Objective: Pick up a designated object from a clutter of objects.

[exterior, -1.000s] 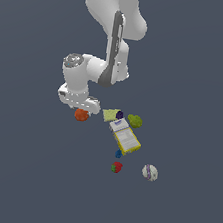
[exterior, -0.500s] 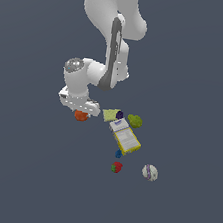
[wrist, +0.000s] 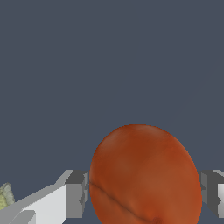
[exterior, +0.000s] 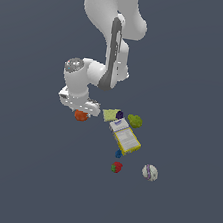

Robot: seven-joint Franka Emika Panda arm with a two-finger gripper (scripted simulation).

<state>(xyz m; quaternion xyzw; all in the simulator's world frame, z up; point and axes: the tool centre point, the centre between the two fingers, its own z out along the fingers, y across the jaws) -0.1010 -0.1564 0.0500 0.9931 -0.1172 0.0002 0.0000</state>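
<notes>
The orange-red ball [exterior: 81, 115] lies on the floor at the exterior view's left end of the clutter. My gripper [exterior: 81, 110] is lowered straight over it, and the white hand hides the ball's top. In the wrist view the ball [wrist: 144, 175] fills the space between the two fingers [wrist: 76, 194]. One finger stands on each side of the ball, very close to its surface. The jaws are wide apart.
To the exterior view's right of the ball lie a pale green wedge [exterior: 111, 114], a dark purple ball [exterior: 119, 115], a green lump [exterior: 135, 120] and a yellow-edged flat box [exterior: 126, 138]. Nearer the camera are a blue bit [exterior: 118, 154], a red strawberry-like item [exterior: 117, 167] and a white ball [exterior: 149, 172].
The hand has come down slightly and shifted a little toward the exterior view's right, onto the orange-red ball. The clutter has not moved.
</notes>
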